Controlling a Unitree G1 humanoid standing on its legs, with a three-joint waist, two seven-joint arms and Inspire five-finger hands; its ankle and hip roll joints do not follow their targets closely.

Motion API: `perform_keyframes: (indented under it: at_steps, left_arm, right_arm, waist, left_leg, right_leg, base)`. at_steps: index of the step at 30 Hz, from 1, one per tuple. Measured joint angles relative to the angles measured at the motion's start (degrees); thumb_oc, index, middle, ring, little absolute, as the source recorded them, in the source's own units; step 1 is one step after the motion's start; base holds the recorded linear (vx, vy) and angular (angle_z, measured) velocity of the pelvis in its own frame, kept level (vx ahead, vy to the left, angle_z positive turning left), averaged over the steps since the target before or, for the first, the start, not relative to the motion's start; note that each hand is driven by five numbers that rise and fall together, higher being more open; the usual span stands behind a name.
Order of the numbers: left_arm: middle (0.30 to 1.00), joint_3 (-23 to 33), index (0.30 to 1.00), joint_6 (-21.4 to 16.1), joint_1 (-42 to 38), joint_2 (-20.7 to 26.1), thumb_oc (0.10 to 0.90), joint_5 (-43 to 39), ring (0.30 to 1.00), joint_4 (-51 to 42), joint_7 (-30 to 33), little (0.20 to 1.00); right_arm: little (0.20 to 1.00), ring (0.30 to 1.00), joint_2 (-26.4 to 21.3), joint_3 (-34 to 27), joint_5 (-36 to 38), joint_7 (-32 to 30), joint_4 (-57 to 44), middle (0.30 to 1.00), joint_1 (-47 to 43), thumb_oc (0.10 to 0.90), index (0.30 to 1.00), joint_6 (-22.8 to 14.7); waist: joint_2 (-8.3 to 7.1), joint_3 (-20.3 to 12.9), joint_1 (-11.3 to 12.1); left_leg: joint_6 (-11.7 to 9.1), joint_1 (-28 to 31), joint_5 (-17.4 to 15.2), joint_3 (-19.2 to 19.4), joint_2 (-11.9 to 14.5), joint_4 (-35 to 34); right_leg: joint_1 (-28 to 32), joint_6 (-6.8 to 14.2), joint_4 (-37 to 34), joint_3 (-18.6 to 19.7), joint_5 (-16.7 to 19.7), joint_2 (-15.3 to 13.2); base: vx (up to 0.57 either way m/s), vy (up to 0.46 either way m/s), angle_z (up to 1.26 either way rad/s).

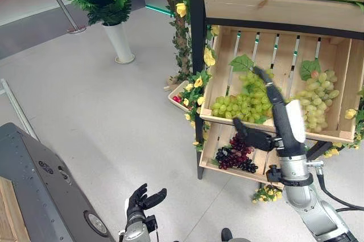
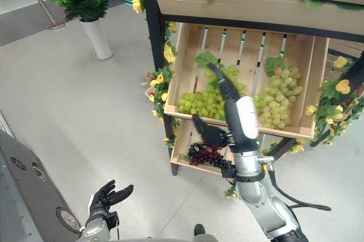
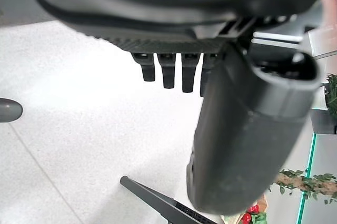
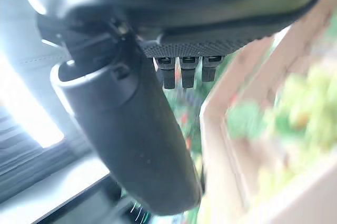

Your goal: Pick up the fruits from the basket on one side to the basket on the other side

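Right hand (image 1: 272, 118) is being held out with fingers straight over the green grapes (image 1: 242, 104) lying in the upper crate (image 1: 335, 134), nothing gripped. Left hand (image 1: 142, 199) is being held low, fingers relaxed, empty.

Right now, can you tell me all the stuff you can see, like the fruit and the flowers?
Green grapes: two bunches, green, in the upper wooden crate; one left, one right.
Dark grapes: one bunch, dark purple, in the lower crate.
Yellow flowers: several, yellow with green leaves, along the stand's black post.
Potted plant: one, green in a white pot, on the floor.
Right hand: dark, fingers straight, over the left green bunch.
Left hand: dark, open, low over the floor.
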Motion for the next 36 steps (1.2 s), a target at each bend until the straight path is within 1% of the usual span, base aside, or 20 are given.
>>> perform_keyframes:
  at_steps: [2, 4, 6, 9, 12, 18, 20, 23, 24, 25, 26, 27, 28, 29, 30, 31, 32, 33, 34, 36]
  left_arm:
    - [0.900, -1.05, 0.900, 0.14, -0.15, 0.07, 0.800, 0.07, 0.900, 0.33, -0.58, 0.900]
    - [0.900, -2.18, 0.900, 0.47, -0.14, 0.02, 0.800, 0.17, 0.900, 1.47, -0.88, 0.900]
    - [0.900, -2.64, 0.900, 1.08, -0.32, -0.02, 0.800, 0.25, 0.900, 3.61, -0.87, 0.900]
    - [0.900, -3.12, 0.900, 1.73, -0.20, 0.00, 0.800, 0.26, 0.900, 5.15, -0.85, 0.900]
    - [0.900, -3.82, 0.900, 1.45, -0.02, 0.00, 0.800, 0.32, 0.900, 5.15, -0.98, 0.900]
    - [0.900, -3.88, 0.900, 0.18, -0.07, -0.01, 0.800, 0.31, 0.900, 6.58, -1.91, 0.900]
    - [0.900, -3.87, 0.900, 0.19, -0.36, 0.00, 0.800, 1.44, 0.900, 8.02, -2.38, 0.900]
    - [0.900, -4.14, 0.900, 0.46, -0.69, 0.16, 0.800, 3.07, 0.900, 10.16, -3.90, 0.900]
    - [0.900, -4.42, 0.900, 0.58, -0.88, 0.29, 0.800, 3.45, 0.900, 10.65, -4.26, 0.900]
    - [0.900, -6.05, 0.900, 1.11, -2.03, 0.97, 0.800, 3.54, 0.900, 12.45, -5.16, 0.900]
    - [0.900, -6.40, 0.900, 1.29, -2.46, 1.18, 0.800, 3.59, 0.900, 13.06, -5.55, 0.900]
    - [0.900, -6.63, 0.900, 1.66, -3.92, 1.42, 0.800, 3.75, 0.900, 15.19, -6.79, 0.900]
    - [0.900, -6.49, 0.900, 2.08, -4.87, 1.77, 0.800, 3.75, 0.900, 16.23, -7.23, 0.900]
    - [0.900, -6.45, 0.900, 2.08, -5.20, 1.86, 0.800, 3.76, 0.900, 16.63, -7.45, 0.900]
    - [0.900, -6.49, 0.900, 2.23, -6.28, 1.92, 0.800, 3.75, 0.900, 18.15, -7.88, 0.900]
    - [0.900, -6.47, 0.900, 2.75, -7.12, 1.79, 0.800, 3.75, 0.900, 19.50, -8.41, 0.900]
    - [0.900, -6.49, 0.900, 2.77, -7.62, 1.59, 0.800, 3.76, 0.900, 20.35, -8.63, 0.900]
    - [0.900, -6.53, 0.900, 3.04, -8.07, 1.18, 0.800, 3.75, 0.900, 20.97, -8.74, 0.900]
    - [0.900, -6.47, 0.900, 3.09, -8.15, 0.51, 0.800, 3.78, 0.900, 22.29, -8.86, 0.900]
    - [0.900, -6.26, 0.900, 3.12, -8.75, -0.80, 0.800, 4.02, 0.900, 24.47, -8.93, 0.900]
  right_arm:
    - [0.900, 0.900, 0.56, 4.40, 8.00, 10.68, 2.83, 0.900, 0.00, 0.800, 0.900, 2.19]
    - [0.900, 0.900, 1.10, 7.18, 11.60, 16.74, 5.66, 0.900, 0.01, 0.800, 0.900, 5.05]
    - [0.900, 0.900, 2.49, 9.72, 13.75, 20.89, 8.34, 0.900, 0.01, 0.800, 0.900, 8.56]
    - [0.900, 0.900, 4.52, 11.80, 15.81, 24.42, 11.29, 0.900, 0.16, 0.800, 0.900, 11.35]
    - [0.900, 0.900, 5.86, 12.03, 18.11, 25.45, 12.23, 0.900, 0.14, 0.800, 0.900, 11.72]
    - [0.900, 0.900, 7.45, 13.44, 20.84, 26.65, 14.39, 0.900, -0.08, 0.800, 0.900, 11.95]
    - [0.900, 0.900, 8.36, 13.88, 22.24, 26.96, 16.89, 0.900, -0.07, 0.800, 0.900, 12.22]
    - [0.900, 0.900, 10.06, 14.58, 22.21, 26.43, 24.28, 0.900, -0.43, 0.800, 0.900, 14.47]
    - [0.900, 0.900, 10.25, 14.79, 22.21, 26.31, 26.07, 0.900, -0.50, 0.800, 0.900, 14.81]
    - [0.900, 0.900, 11.30, 14.97, 22.33, 25.69, 31.27, 0.900, -0.98, 0.800, 0.900, 15.56]
    - [0.900, 0.900, 11.64, 14.97, 22.44, 25.18, 33.37, 0.900, -0.94, 0.800, 0.900, 15.83]
    - [0.900, 0.900, 12.90, 14.59, 22.61, 24.53, 38.88, 0.900, -0.95, 0.800, 0.900, 16.06]
    - [0.900, 0.900, 13.44, 14.59, 22.64, 23.86, 41.83, 0.900, -0.62, 0.800, 0.900, 17.71]
    - [0.900, 0.900, 14.08, 14.49, 22.64, 23.88, 43.40, 0.900, -0.60, 0.800, 0.900, 17.92]
    - [0.900, 0.900, 15.31, 13.23, 22.60, 23.87, 47.29, 0.900, -0.67, 0.800, 0.900, 18.16]
    - [0.900, 0.900, 16.06, 12.97, 22.58, 23.78, 49.96, 0.900, -0.73, 0.800, 0.900, 19.23]
    - [0.900, 0.900, 16.27, 12.99, 22.58, 23.92, 51.01, 0.900, -0.77, 0.800, 0.900, 19.76]
    - [0.900, 0.900, 16.43, 13.03, 22.57, 24.04, 52.44, 0.900, -0.65, 0.800, 0.900, 20.35]
    - [0.900, 0.900, 16.87, 12.99, 22.49, 24.67, 55.02, 0.900, -1.57, 0.800, 0.900, 21.35]
    - [0.900, 0.900, 18.56, 12.94, 22.51, 24.69, 60.04, 0.900, -3.97, 0.800, 0.900, 22.71]
  waist:
    - [-0.27, -0.18, 0.91]
    - [-0.44, -0.29, 1.94]
    - [-0.82, -0.47, 2.40]
    - [-1.19, -0.65, 2.84]
    - [-1.19, -0.65, 3.81]
    - [-1.44, -0.82, 4.05]
    - [-1.47, -0.84, 4.02]
    - [-1.44, -0.87, 4.27]
    - [-1.35, -0.81, 4.11]
    - [-1.23, -0.73, 3.65]
    - [-1.16, -0.66, 3.62]
    - [-1.11, -0.60, 3.09]
    - [-1.13, -0.62, 2.59]
    - [-0.57, -0.29, 2.60]
    - [-0.55, -0.26, 2.38]
    - [0.28, 0.19, 2.29]
    - [0.64, 0.40, 2.25]
    - [1.26, 0.56, 2.28]
    - [2.06, 0.83, 2.64]
    - [2.45, 0.80, 3.32]
  left_leg:
    - [-0.06, -0.08, 0.04, -0.35, -0.05, 0.01]
    - [-0.08, -0.12, 0.06, -0.57, -0.05, 0.01]
    - [-0.26, -0.13, 0.18, -0.92, -0.12, 0.03]
    - [-0.32, -0.11, 0.24, -1.77, -0.15, 0.02]
    - [-0.26, -0.12, 0.22, -1.98, -0.16, 0.01]
    - [-0.36, -0.73, 0.49, -3.63, -0.13, 0.01]
    - [-0.32, -0.88, 0.66, -4.49, -0.14, 0.01]
    - [-0.36, -1.19, 0.76, -5.74, -0.15, 0.02]
    - [-0.24, -1.48, 0.87, -6.61, -0.17, 0.02]
    - [-0.13, -1.88, 1.16, -9.23, -0.26, 0.11]
    - [-0.12, -2.30, 1.30, -9.83, -0.30, 0.03]
    - [-0.14, -2.82, 1.59, -11.57, -0.43, 0.06]
    - [-0.29, -3.33, 1.97, -13.60, -0.66, 0.03]
    - [-0.41, -3.46, 2.29, -14.65, -0.44, 0.41]
    - [-0.74, -3.95, 2.55, -16.31, -0.33, 0.36]
    - [-1.29, -4.09, 2.96, -18.61, -0.02, 0.48]
    - [-1.47, -4.32, 3.08, -19.47, 0.10, 0.45]
    - [-1.76, -4.35, 3.40, -21.23, 0.43, 0.26]
    - [-3.01, -4.68, 4.23, -22.93, 1.06, 0.48]
    - [-4.56, -6.95, 5.36, -23.92, 1.40, 1.65]
  right_leg:
    - [0.03, -0.06, 0.00, -0.28, -0.03, 0.03]
    - [0.10, -0.08, 0.00, -0.50, -0.07, -0.06]
    - [0.31, -0.10, 0.00, -1.24, -0.10, -0.11]
    - [0.77, -0.18, -0.01, -1.66, -0.20, -0.11]
    - [0.89, -0.19, -0.01, -1.96, -0.20, -0.13]
    - [1.00, -0.62, -0.01, -3.67, -0.51, -0.11]
    - [1.28, -0.59, 0.00, -4.55, -0.51, -0.15]
    - [1.39, -0.67, 0.75, -5.16, -1.11, -0.14]
    - [1.28, -0.44, 1.39, -5.33, -1.13, -0.32]
    - [-0.63, -0.28, 5.74, -5.86, -3.67, -0.46]
    - [-1.06, -0.23, 7.03, -5.69, -4.44, -0.62]
    - [-1.71, -0.33, 8.88, -3.47, -5.88, -0.64]
    - [-1.58, 0.16, 8.79, -1.65, -6.58, -0.78]
    - [-1.34, 0.00, 8.58, -1.26, -6.65, -0.54]
    - [-0.63, -0.24, 7.85, 0.43, -6.82, 0.32]
    - [0.82, -0.45, 6.43, 1.17, -6.87, 1.27]
    - [1.56, -0.73, 5.89, 1.85, -7.00, 1.75]
    - [2.97, -1.41, 4.48, 1.73, -6.88, 2.40]
    - [3.67, -1.78, 3.91, 0.94, -6.68, 3.25]
    - [3.32, -2.84, 3.37, -0.12, -6.48, 4.42]
  base:
    - [0.02, -0.041, 0.11]
    - [0.02, -0.028, 0.06]
    - [0.02, -0.017, 0.08]
    - [0.02, -0.007, 0.15]
    - [0.00, 0.005, 0.03]
    - [0.01, 0.005, 0.13]
    - [0.01, -0.033, 0.20]
    - [-0.03, -0.119, 0.19]
    - [-0.09, -0.251, 0.40]
    - [-0.06, -0.211, 0.42]
    - [-0.07, -0.284, 0.63]
    - [-0.04, -0.379, 0.77]
    - [-0.02, -0.381, 0.79]
    - [-0.02, -0.557, 0.78]
    - [-0.02, -0.393, 0.75]
    - [-0.05, -0.511, 0.79]
    - [-0.07, -0.390, 0.87]
    - [-0.21, -0.555, 0.83]
    - [-0.20, -0.415, 0.79]
    - [-0.24, -0.316, 0.71]
